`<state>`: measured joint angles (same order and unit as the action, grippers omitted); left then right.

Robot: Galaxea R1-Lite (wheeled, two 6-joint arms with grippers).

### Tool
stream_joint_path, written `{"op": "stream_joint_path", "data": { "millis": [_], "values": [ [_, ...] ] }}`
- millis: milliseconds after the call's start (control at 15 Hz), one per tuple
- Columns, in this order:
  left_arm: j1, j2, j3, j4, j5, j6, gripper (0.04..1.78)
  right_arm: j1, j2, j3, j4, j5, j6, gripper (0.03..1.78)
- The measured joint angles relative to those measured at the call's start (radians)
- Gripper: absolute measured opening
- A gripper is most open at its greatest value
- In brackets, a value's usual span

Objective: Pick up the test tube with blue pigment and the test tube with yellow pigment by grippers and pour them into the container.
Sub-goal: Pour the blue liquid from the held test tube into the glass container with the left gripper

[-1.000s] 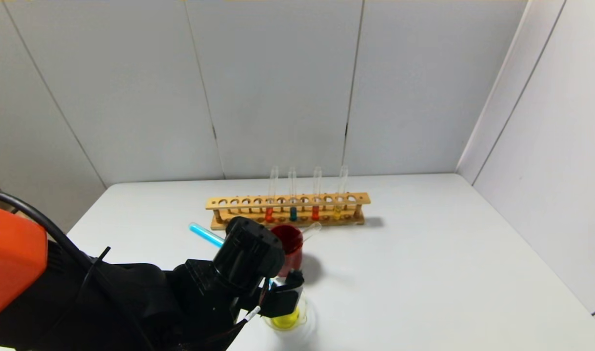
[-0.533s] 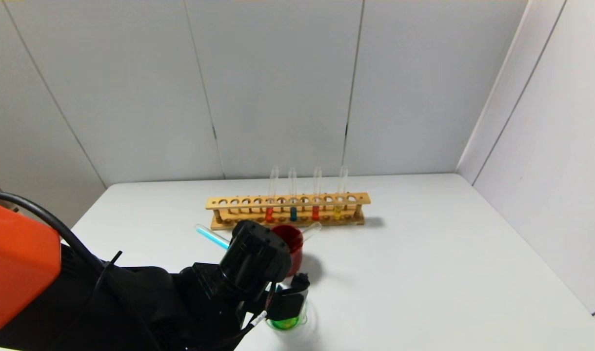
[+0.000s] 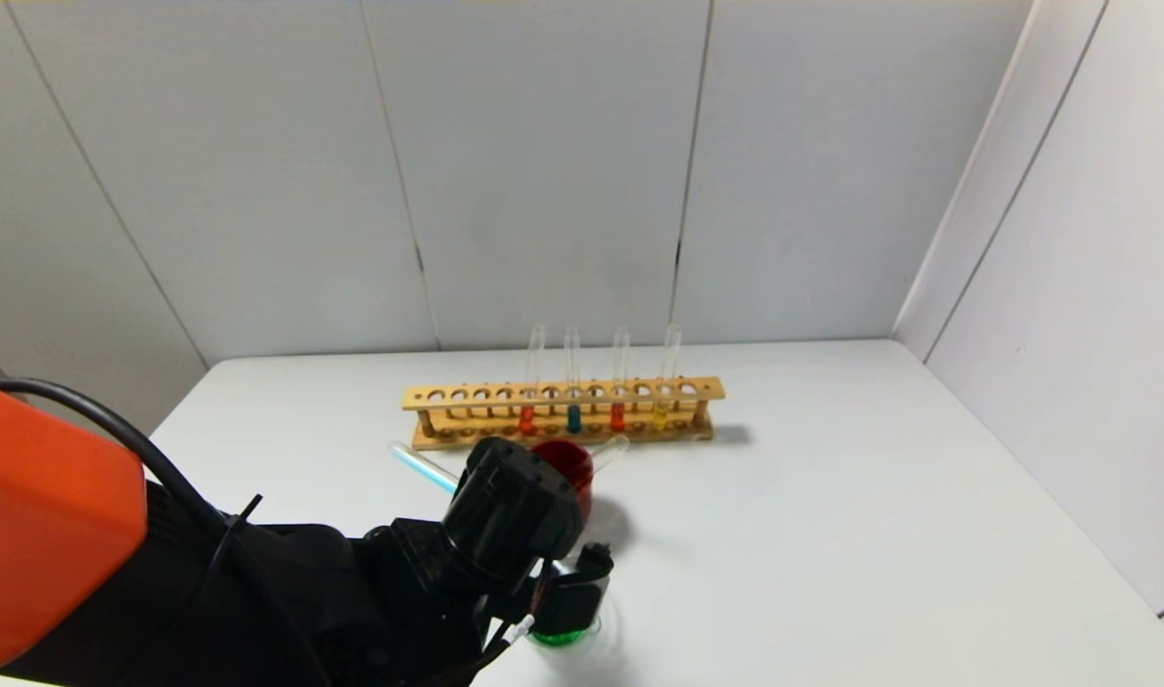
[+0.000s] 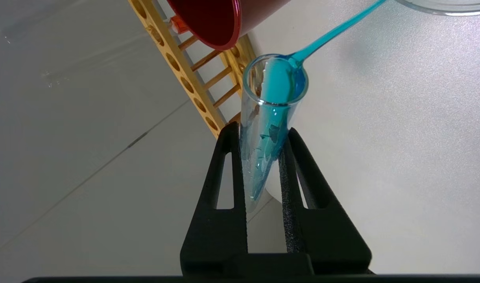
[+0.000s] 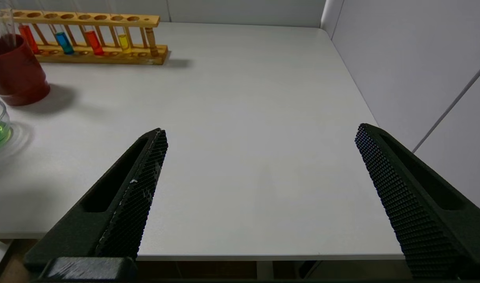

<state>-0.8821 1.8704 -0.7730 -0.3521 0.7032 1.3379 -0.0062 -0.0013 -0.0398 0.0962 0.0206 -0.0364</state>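
Note:
My left gripper (image 4: 259, 130) is shut on the test tube with blue pigment (image 4: 272, 114) and holds it tilted, mouth down. A thin teal stream runs from the tube's lip into the container (image 4: 440, 3). In the head view my left wrist (image 3: 510, 515) is over the container (image 3: 565, 632), which holds green liquid, and the tube's round end (image 3: 418, 464) sticks out behind. A tube with yellow liquid stands in the wooden rack. An empty clear tube (image 3: 609, 448) leans in the red cup (image 3: 568, 469). My right gripper (image 5: 259, 131) is open and empty near the table's front edge.
A wooden rack (image 3: 563, 408) behind the cup holds two orange-red tubes, a second blue tube (image 3: 573, 418) and a pale yellow tube (image 3: 660, 412). The red cup stands just behind the container. A wall panel (image 3: 1069, 286) bounds the table on the right.
The liquid in the container has turned from yellow to green. My left gripper has tipped the blue tube further and shifted slightly right, and the blue in the tube's raised end has drained.

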Motion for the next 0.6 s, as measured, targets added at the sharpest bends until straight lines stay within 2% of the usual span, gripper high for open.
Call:
{"op": "stream_joint_path", "data": {
  "millis": [600],
  "values": [
    [-0.031, 0.01, 0.001, 0.014, 0.003, 0.01, 0.3, 0.0, 0.0, 0.0, 0.0, 0.0, 0.0, 1.74]
  ]
}}
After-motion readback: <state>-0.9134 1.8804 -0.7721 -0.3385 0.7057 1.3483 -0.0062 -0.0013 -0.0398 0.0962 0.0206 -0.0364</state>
